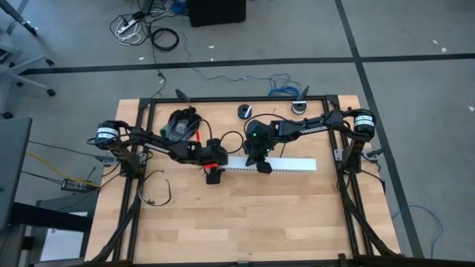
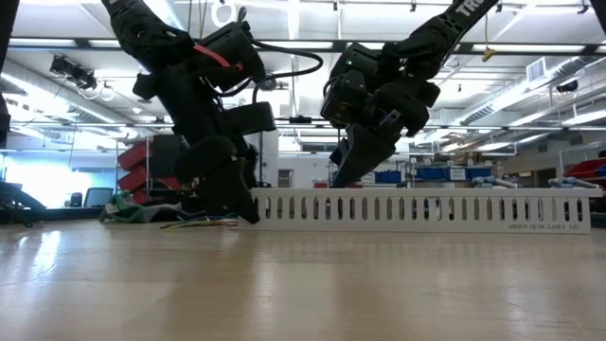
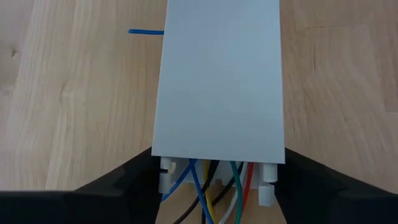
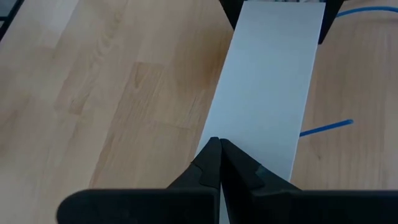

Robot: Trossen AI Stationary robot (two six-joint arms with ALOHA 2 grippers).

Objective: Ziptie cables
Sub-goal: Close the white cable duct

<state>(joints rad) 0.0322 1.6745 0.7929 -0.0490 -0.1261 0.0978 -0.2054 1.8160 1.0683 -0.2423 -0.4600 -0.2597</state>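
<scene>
Cables (image 3: 214, 190), coloured wires here, emerge from the left end of the lidded white duct (image 1: 286, 165), running left-right. Left gripper (image 3: 217, 186) straddles that end, fingers spread. Right gripper (image 4: 219, 163), pinched closed, presses the lid nearby.

A light wooden worktop (image 1: 245, 215) of butcher-block planks carries everything, framed along its edges by dark metal rails. A long white slotted duct (image 1: 286, 165) lies flat near the middle, running toward the right edge, its cover on. Coloured wires (image 3: 208, 193) spill out of its left end onto the wood. A short blue strip (image 4: 326, 128) lies on the wood just beside the duct. A thin dark wire loop (image 1: 157, 194) lies toward the left edge
</scene>
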